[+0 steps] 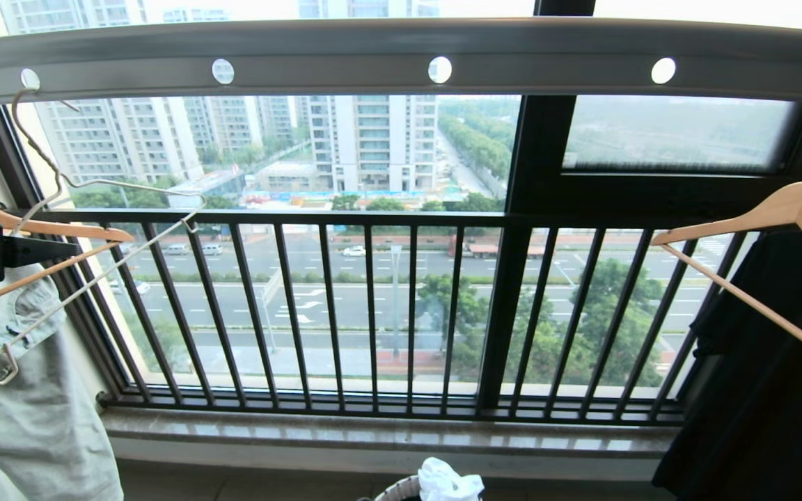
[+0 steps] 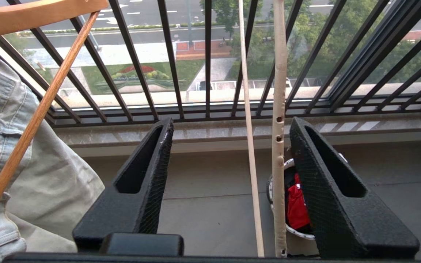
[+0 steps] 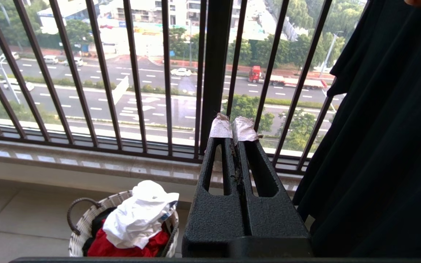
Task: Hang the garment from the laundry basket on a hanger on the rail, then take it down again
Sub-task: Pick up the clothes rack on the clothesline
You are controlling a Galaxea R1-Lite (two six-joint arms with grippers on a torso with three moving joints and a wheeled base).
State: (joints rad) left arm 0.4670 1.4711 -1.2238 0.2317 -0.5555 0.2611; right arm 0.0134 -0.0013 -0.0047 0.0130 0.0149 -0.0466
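The white garment (image 3: pixel 137 215) lies crumpled on top of the laundry basket (image 3: pixel 80 226) on the floor below the window, also seen as garment (image 1: pixel 446 480) and basket (image 1: pixel 397 492). The cream wire hanger (image 1: pixel 129 186) hooks into the leftmost hole of the grey rail (image 1: pixel 401 49). My left gripper (image 2: pixel 231 122) is open around the hanger (image 2: pixel 279 109), whose two wires pass between the fingers close to one pad without being clamped. My right gripper (image 3: pixel 232 128) is shut and empty, held low beside the black shirt.
A wooden hanger (image 1: pixel 32 226) with pale denim (image 1: pixel 32 417) hangs right beside the wire hanger. Another wooden hanger (image 1: pixel 777 209) carries a black shirt (image 1: pixel 770 390) at the right. Black window bars (image 1: pixel 373 313) and a stone sill (image 1: pixel 387 435) run behind. A red garment (image 3: pixel 122 248) lies under the white one.
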